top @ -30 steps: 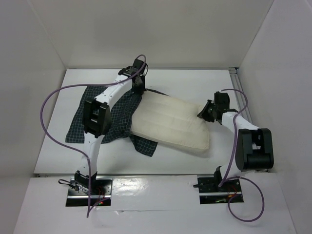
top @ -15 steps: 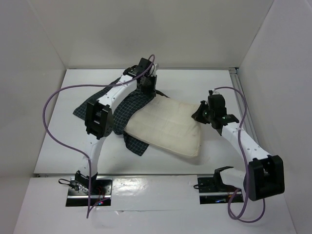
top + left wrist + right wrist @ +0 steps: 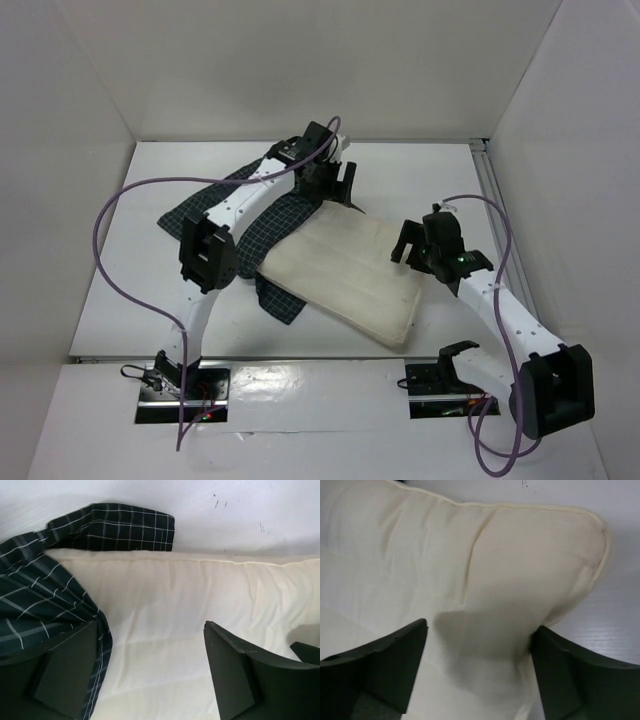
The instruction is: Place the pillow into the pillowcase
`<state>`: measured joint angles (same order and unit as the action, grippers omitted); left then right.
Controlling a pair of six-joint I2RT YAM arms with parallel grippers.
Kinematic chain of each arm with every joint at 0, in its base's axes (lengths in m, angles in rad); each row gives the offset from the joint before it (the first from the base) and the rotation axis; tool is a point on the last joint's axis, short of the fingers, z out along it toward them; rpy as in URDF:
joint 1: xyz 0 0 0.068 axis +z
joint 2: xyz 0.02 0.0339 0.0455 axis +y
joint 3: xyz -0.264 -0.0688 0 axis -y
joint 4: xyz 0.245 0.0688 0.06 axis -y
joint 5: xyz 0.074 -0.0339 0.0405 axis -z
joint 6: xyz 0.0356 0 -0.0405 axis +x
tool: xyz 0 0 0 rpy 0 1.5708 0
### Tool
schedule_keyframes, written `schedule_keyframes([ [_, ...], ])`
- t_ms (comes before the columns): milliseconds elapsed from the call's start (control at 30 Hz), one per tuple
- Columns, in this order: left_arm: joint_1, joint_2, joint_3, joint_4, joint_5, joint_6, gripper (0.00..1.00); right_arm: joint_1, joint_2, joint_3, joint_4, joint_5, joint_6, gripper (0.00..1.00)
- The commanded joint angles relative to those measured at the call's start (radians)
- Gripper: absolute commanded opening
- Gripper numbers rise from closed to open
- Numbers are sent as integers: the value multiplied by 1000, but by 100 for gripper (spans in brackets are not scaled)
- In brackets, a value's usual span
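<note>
The pillow (image 3: 345,278) lies diagonally mid-table (image 3: 430,175), cream side up. The pillowcase (image 3: 232,215) is crumpled to its left, partly under the left arm (image 3: 235,205). Checked cloth laps over the pillow's left end, and a flap pokes out under its near-left edge. Only that end looks to be inside the case and most of the pillow is outside, so I judge this early-to-mid task.

On the left pincer (image 3: 150,675) the jaws are wide apart with nothing held. It straddles the pillow's far-left part, one finger (image 3: 65,672) right over the case's hem. The right pincer (image 3: 475,672) is also spread wide and empty, over the pillow's far-right corner, with cream cloth between the jaws but not pinched.

Step in hand is likely taking grips for a stuffing stroke. To do it well:
- The left pincer takes only the checked hem, top layer, with no cream fabric caught, then lifts so the mouth gapes.
- The right pincer bites the corner well past the seam so it can't slip, then pushes along the pillow's long axis toward the mouth, low to the table.
- The hem side stays anchored or pulls the opposite way.

Risk: the case bunches and slides along with the pillow instead of swallowing it.
</note>
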<state>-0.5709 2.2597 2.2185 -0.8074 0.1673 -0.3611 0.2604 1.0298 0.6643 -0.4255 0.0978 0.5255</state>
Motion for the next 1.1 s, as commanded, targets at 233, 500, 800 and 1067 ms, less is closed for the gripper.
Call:
schedule_keyframes([
  [233,92,-611,-378,23,-258,-163,78,144,107,360,28,209,-122,100],
  [500,229,-923,-948,111,-249,-283,88,358,344,569,-4,344,-203,100],
  [800,181,-1245,-1542,316,-268,-645,81,663,444,555,105,200,-441,100],
  [1067,149,-1312,-1769,559,-201,-656,88,715,604,607,100,148,-475,100],
])
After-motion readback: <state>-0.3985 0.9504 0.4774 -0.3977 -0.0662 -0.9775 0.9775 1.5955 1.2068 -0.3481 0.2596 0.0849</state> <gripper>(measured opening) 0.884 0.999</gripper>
